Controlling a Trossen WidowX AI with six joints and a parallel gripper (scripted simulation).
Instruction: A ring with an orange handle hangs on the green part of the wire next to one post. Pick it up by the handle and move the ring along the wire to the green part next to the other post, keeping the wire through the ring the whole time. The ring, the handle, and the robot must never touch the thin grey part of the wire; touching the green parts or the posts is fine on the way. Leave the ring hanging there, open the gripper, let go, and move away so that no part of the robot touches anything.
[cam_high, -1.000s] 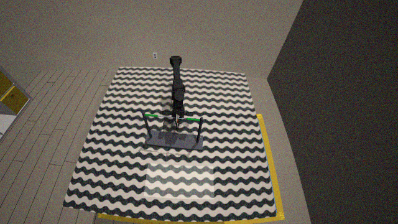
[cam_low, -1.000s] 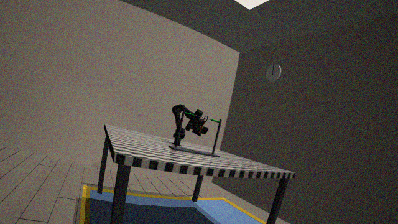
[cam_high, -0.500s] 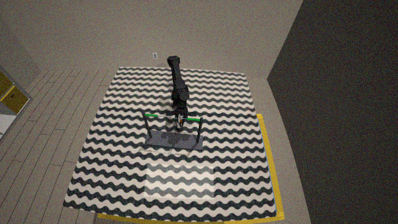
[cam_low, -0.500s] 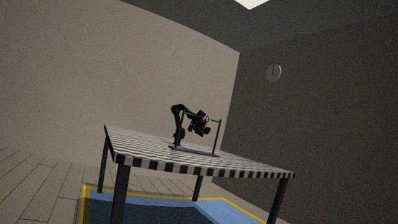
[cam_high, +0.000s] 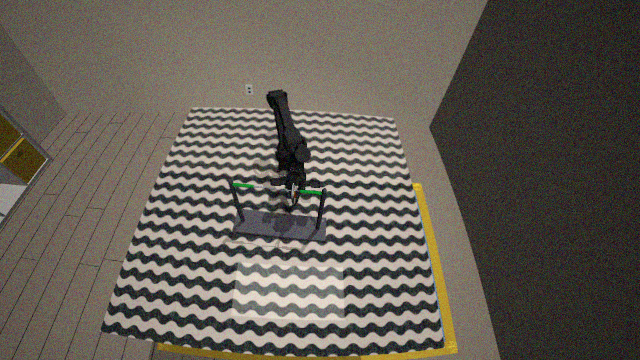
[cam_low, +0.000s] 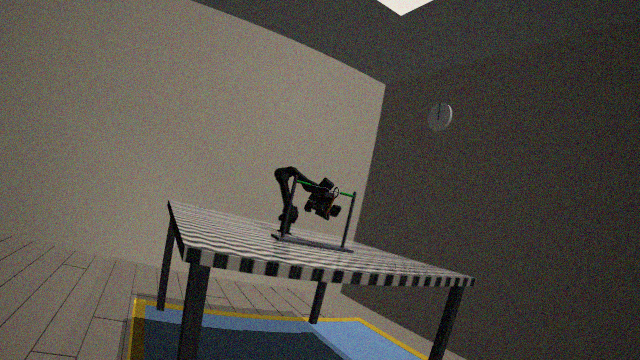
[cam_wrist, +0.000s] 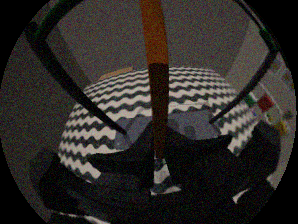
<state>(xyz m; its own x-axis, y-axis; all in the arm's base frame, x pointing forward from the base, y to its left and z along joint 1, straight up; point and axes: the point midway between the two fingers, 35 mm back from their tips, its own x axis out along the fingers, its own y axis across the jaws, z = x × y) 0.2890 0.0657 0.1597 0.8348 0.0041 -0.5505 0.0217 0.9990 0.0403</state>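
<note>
Starting at the left of the top view: the left post (cam_high: 237, 201) stands on the grey base plate (cam_high: 280, 226), and from its top runs the left green section (cam_high: 244, 185) of the wire. Nothing hangs there. Next comes the thin grey stretch (cam_high: 267, 187), the part nobody may touch, partly hidden under the arm.

Centre now: the black arm (cam_high: 289, 140) reaches in from the far side of the wavy striped table (cam_high: 200, 280), and its gripper (cam_high: 294, 189) is clenched on the orange handle (cam_wrist: 153, 26). In the wrist view that handle runs straight up from between the jaws, a firm, centred pinch that should keep the ring from swinging.

And the ring (cam_high: 294, 191) itself sits at the inner end of the right green section (cam_high: 311, 192), wire threaded through it as far as the top view shows, just short of the right post (cam_high: 321, 208). The exterior view agrees: ring (cam_low: 334, 192) near that post.

My read: the crossing looks nearly finished. A small nudge further right, then letting go and backing off cleanly.
</note>
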